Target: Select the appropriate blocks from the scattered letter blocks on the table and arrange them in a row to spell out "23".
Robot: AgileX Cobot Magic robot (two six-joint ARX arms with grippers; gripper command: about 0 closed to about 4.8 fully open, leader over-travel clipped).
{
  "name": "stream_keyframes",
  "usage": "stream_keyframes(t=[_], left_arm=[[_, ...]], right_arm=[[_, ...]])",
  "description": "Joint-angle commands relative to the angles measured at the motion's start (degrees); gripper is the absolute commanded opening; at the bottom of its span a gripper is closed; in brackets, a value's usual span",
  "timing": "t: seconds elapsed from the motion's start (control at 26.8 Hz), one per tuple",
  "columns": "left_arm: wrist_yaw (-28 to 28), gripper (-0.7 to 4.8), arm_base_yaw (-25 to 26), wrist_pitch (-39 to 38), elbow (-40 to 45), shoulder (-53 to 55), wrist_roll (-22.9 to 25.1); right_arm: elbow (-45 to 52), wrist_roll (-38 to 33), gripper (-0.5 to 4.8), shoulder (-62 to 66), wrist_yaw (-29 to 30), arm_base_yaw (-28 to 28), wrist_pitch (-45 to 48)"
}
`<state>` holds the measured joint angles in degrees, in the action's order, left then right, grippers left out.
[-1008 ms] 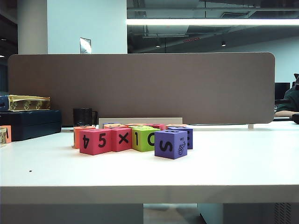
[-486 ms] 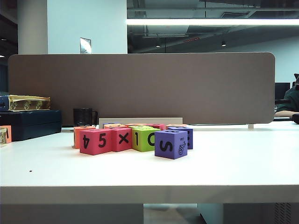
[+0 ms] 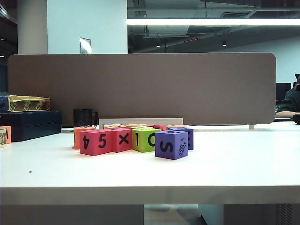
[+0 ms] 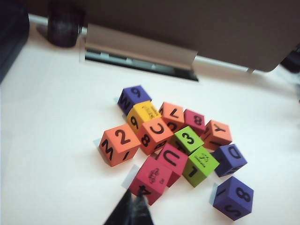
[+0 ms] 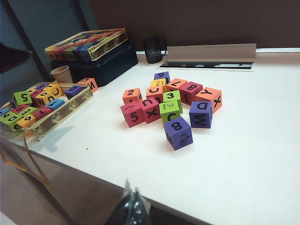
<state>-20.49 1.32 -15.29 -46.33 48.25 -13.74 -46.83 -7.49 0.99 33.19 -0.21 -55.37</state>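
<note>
Blocks (image 3: 133, 138) unmoved vs 1s ago – left gripper (image 4: 132, 212) pressed together above them, right gripper (image 5: 133, 210) too, back off table (image 3: 225, 164) – no pick yet

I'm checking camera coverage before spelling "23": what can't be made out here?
- Exterior view: the 2 on the orange block and 3 on the green block face up, out of sight; only a sliver of the left gripper shows, none of the right.
- Wrist views: left gripper and right gripper, short of the blocks, cut off at frame edge.
</note>
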Motion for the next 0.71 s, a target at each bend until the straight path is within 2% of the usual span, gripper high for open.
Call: stream_keyframes(t=[0.04, 0.15, 0.22, 0.49, 0.6, 0.71], left_arm=[[-1.46, -0.06, 0.00, 0.33, -5.55, 8.94, 2.89], [-1.33, -0.06, -1.09, -0.04, -8.33, 13.38, 2.95], [-1.18, -0.06, -3.15, -0.09, -10.73, 17.49, 5.44], [8.70, -0.05, -10.71, -2.01, -18.18, 27.54, 10.71], [10.86, -0.05, -12.98, -1.99, -21.55, 31.67, 10.84], [10.86, -0.05, -13.09, -2.43, -25.31, 35.80, 11.80]], right_arm=[[-0.15, 0.00, -0.01, 0.02, 0.24, -0.02, 0.68], [-0.15, 0.00, -0.01, 0.09, 0.22, 0.00, 0.74], [-0.15, 0.00, -0.01, 0.20, 0.22, 0.00, 0.74], [-0.15, 0.02, -0.01, 0.33, 0.24, 0.00, 0.72], [-0.15, 0.02, -0.01, 0.33, 0.17, 0.02, 0.72], [-0.15, 0.02, -0.01, 0.31, 0.22, -0.02, 0.61]])
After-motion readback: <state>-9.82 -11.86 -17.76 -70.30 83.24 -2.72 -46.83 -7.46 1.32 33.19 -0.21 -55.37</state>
